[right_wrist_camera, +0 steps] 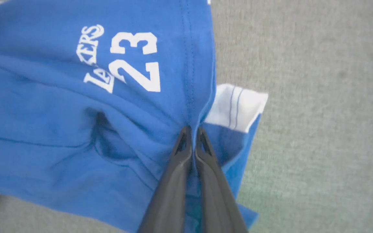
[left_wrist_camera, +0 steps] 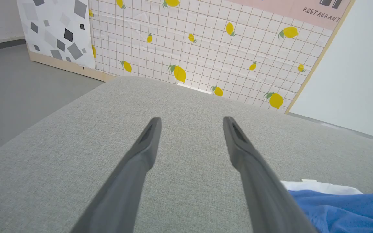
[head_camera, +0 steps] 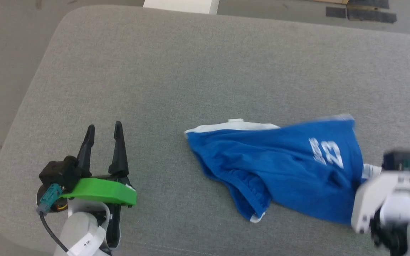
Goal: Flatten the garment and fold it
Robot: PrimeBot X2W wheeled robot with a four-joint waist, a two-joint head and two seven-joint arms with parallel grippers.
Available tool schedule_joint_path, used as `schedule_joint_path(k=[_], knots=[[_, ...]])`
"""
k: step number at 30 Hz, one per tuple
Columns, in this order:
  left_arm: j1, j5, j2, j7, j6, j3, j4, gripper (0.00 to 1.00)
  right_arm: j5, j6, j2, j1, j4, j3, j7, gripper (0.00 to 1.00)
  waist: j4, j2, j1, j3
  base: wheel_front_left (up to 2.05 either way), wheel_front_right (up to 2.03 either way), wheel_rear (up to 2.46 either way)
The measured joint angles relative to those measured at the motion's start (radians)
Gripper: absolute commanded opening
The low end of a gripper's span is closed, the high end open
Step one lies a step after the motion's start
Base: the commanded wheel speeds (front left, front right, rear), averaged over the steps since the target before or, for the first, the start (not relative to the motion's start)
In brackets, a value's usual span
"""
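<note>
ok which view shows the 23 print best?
Right wrist view: the print is large and sharp on the shorts. Head view has it small and blurred. Left wrist view catches a corner of the shorts.

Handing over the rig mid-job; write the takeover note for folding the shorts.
Right gripper: jaws shut on the shorts, at the hem by the 23 print.
Left gripper: jaws open, empty, above the table, apart from the shorts.
Shorts: crumpled, on the table's right part.
Done: one hem gripped. Left: flatten, then fold.
</note>
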State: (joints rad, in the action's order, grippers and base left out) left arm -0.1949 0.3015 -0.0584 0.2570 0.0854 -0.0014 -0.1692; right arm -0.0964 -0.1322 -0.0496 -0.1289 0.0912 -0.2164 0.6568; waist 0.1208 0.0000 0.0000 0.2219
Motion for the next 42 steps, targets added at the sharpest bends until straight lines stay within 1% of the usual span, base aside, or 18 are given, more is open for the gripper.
schedule_joint_path(k=[4, 5, 6, 7, 8, 9, 11, 15, 18, 21, 24, 27, 29, 32, 36, 39, 42], knots=[[0.007, -0.001, 0.002, 0.0, 0.003, 0.003, -0.018, 1.0, -0.069, 0.0, -0.001, 0.086, -0.013, 0.019, 0.003, 0.0, -0.012, 0.0, 0.0, -0.014, 0.0, 0.0, 0.0], [0.01, -0.001, 0.002, 0.0, 0.004, 0.003, -0.02, 1.0, -0.085, 0.0, -0.001, 0.089, -0.013, 0.021, -0.001, 0.3, -0.015, 0.0, 0.0, -0.017, 0.0, 0.0, 0.0], [0.012, -0.001, 0.002, 0.0, 0.006, 0.003, -0.026, 1.0, -0.098, 0.0, -0.001, 0.093, -0.012, 0.022, -0.013, 0.87, -0.018, 0.0, 0.0, -0.021, 0.0, 0.0, 0.0], [0.014, -0.001, 0.002, 0.0, 0.006, 0.0, -0.035, 1.0, -0.097, 0.0, -0.001, 0.095, -0.011, 0.021, -0.03, 1.0, -0.021, 0.0, 0.0, -0.026, 0.0, 0.0, 0.0], [0.014, -0.001, 0.003, 0.0, 0.007, -0.003, -0.04, 1.0, -0.101, 0.0, 0.0, 0.098, -0.011, 0.018, -0.043, 1.0, -0.023, 0.0, 0.0, -0.03, 0.0, 0.0, 0.0], [0.016, -0.001, 0.004, 0.0, 0.008, -0.003, -0.049, 1.0, -0.116, 0.0, 0.001, 0.103, -0.015, -0.001, -0.079, 1.0, -0.028, 0.0, 0.0, -0.043, 0.0, 0.0, 0.0], [0.018, 0.003, 0.004, 0.0, 0.009, -0.004, -0.054, 1.0, -0.141, 0.0, 0.001, 0.104, -0.031, -0.034, -0.118, 1.0, -0.033, 0.0, 0.0, -0.055, 0.0, 0.0, 0.0], [0.018, 0.039, 0.004, -0.003, 0.01, -0.021, -0.078, 1.0, -0.142, 0.0, 0.0, 0.102, -0.087, -0.108, -0.199, 1.0, -0.048, 0.0, 0.0, -0.077, 0.0, 0.0, 0.0], [-0.013, 0.059, 0.004, -0.063, 0.011, -0.05, -0.099, 1.0, -0.142, 0.0, -0.001, 0.093, -0.114, -0.14, -0.223, 1.0, -0.062, 0.0, 0.0, -0.086, 0.0, 0.0, 0.0], [-0.107, 0.073, 0.004, -0.173, 0.013, -0.088, -0.132, 1.0, -0.133, 0.0, 0.0, 0.081, -0.136, -0.149, -0.224, 1.0, -0.076, 0.0, 0.0, -0.086, 0.0, 0.0, 0.0], [-0.234, 0.109, 0.006, -0.342, 0.015, -0.133, -0.187, 1.0, -0.13, 0.0, -0.001, 0.065, -0.148, -0.147, -0.225, 1.0, -0.087, 0.0, 0.0, -0.073, 0.0, 0.0, 0.0], [-0.337, 0.102, 0.005, -0.578, 0.0, -0.193, -0.266, 1.0, -0.13, 0.0, 0.0, 0.057, -0.151, -0.132, -0.226, 1.0, -0.101, 0.0, 0.0, -0.054, 0.0, 0.0, 0.0], [-0.382, 0.084, -0.005, -0.711, -0.018, -0.227, -0.303, 1.0, -0.131, 0.0, 0.0, 0.051, -0.147, -0.124, -0.228, 1.0, -0.112, 0.0, 0.0, -0.042, 0.0, 0.0, 0.0], [-0.423, 0.068, -0.026, -0.856, -0.031, -0.258, -0.321, 1.0, -0.128, 0.0, 0.0, 0.047, -0.142, -0.117, -0.241, 1.0, -0.132, 0.0, 0.0, -0.022, 0.0, 0.0, 0.0], [-0.436, 0.044, -0.059, -0.972, -0.043, -0.28, -0.323, 1.0, -0.131, 0.0, 0.0, 0.047, -0.133, -0.117, -0.257, 1.0, -0.157, 0.0, 0.0, 0.007, 0.0, 0.0, 0.0], [-0.435, 0.04, -0.077, -0.998, -0.049, -0.284, -0.32, 1.0, -0.131, 0.0, 0.0, 0.044, -0.128, -0.119, -0.269, 1.0, -0.172, 0.0, 0.0, 0.027, 0.0, 0.0, 0.0], [-0.426, 0.043, -0.081, -1.013, -0.048, -0.292, -0.32, 1.0, -0.134, 0.0, 0.0, 0.038, -0.124, -0.119, -0.272, 1.0, -0.182, 0.0, 0.0, 0.045, 0.0, 0.0, 0.0]])
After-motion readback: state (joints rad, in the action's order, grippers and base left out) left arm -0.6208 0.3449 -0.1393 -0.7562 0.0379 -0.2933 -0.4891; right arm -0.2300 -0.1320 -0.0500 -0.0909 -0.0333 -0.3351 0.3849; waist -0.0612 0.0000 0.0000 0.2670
